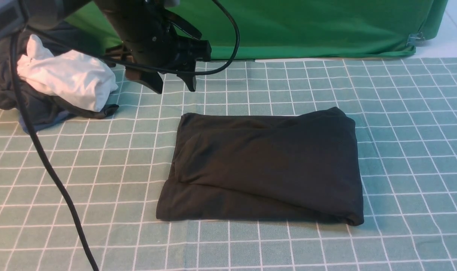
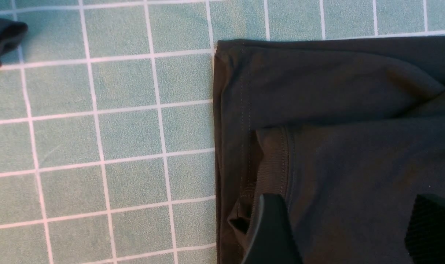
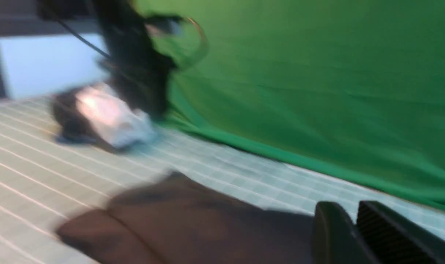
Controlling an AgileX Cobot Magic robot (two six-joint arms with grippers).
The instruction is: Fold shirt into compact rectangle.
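Your black T-shirt (image 1: 266, 165) lies folded mid-table, left gripper (image 1: 175, 83) released above it, right gripper (image 3: 354, 227) nearly clenched, empty; next, only tidy edges.

I count one black shirt (image 1: 266, 165) folded on the surface (image 1: 401, 113), one heap of clothes (image 1: 59, 82), one green backdrop cloth (image 1: 307, 26), and two grippers of mine: left gripper (image 1: 174, 81), right gripper (image 3: 354, 227).
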